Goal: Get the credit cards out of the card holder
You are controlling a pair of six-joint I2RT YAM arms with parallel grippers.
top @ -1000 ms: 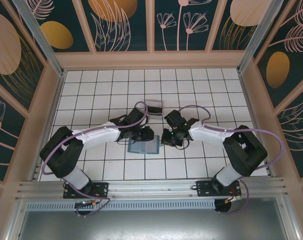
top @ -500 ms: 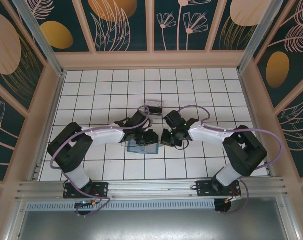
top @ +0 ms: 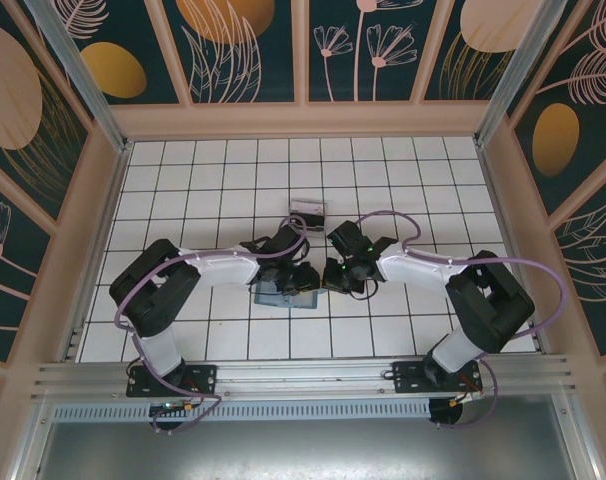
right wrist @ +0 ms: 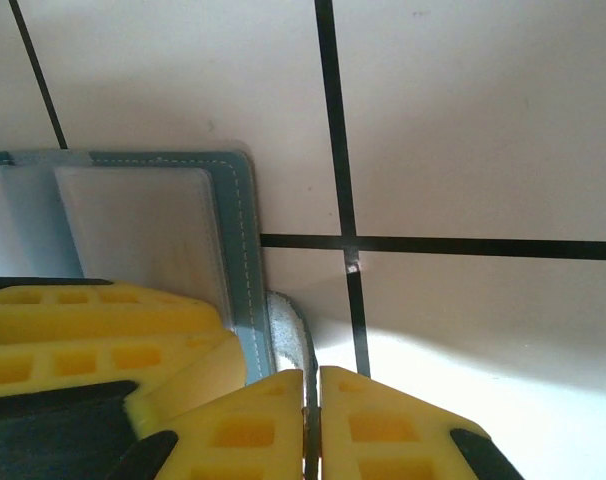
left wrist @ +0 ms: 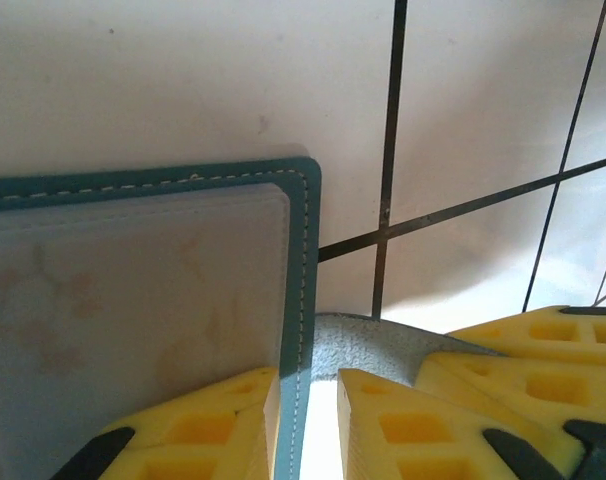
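Now the left arm has swung in: its elbow, out wide a second ago, is tucked toward the middle. The left gripper (left wrist: pixel 308 410) has come down a little at the card holder's right-hand edge and sits nose to nose with the right gripper (right wrist: pixel 311 400). The holder hasn't budged. It lies flat near the centre of the table (top: pixel 233 340), a little nearer the arms than the small clear box (top: pixel 308 212).

Over on the right, the fingers are pressed together with a thin grey flap (right wrist: pixel 286 335) of the holder running into the seam, so that looks like a pinch on the cover. On the left, the fingers stand narrowly apart astride the stitched edge, and I can't tell whether they really bite.

So both tools are working one corner, which reads to me as the set-up for peeling the holder open. No cards are out yet.

On materials, the holder is teal and leather-like, with a rounded corner and a neat line of pale stitching. Inside that frame lies a pale, smudged sheet (left wrist: pixel 133 320); I can't say whether it's a card or a clear sleeve. The flap looks soft and fuzzy. The fingers are yellow blocks with moulded square recesses, and the table is glossy white tile with dark lines.
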